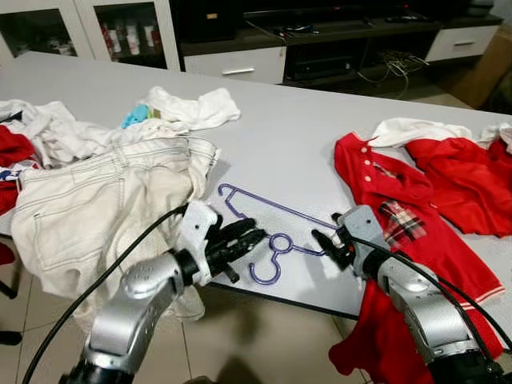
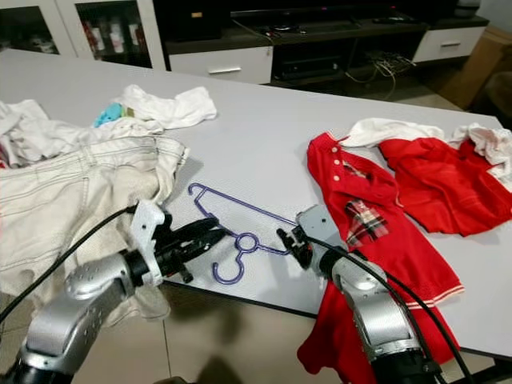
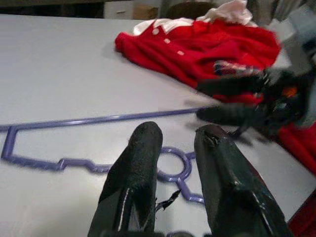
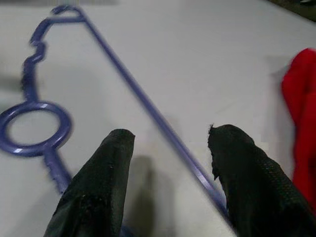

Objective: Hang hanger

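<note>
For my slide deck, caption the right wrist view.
Open right gripper straddling the purple hanger on the grey table, beside a red shirt.

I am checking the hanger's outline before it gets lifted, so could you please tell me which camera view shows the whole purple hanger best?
The left eye view: the purple hanger lies on the grey table, only its right end hidden by the right gripper. The right eye view shows the same. The left wrist view shows its ring and bar; the right wrist view shows the ring, bar and one notched corner.
</note>
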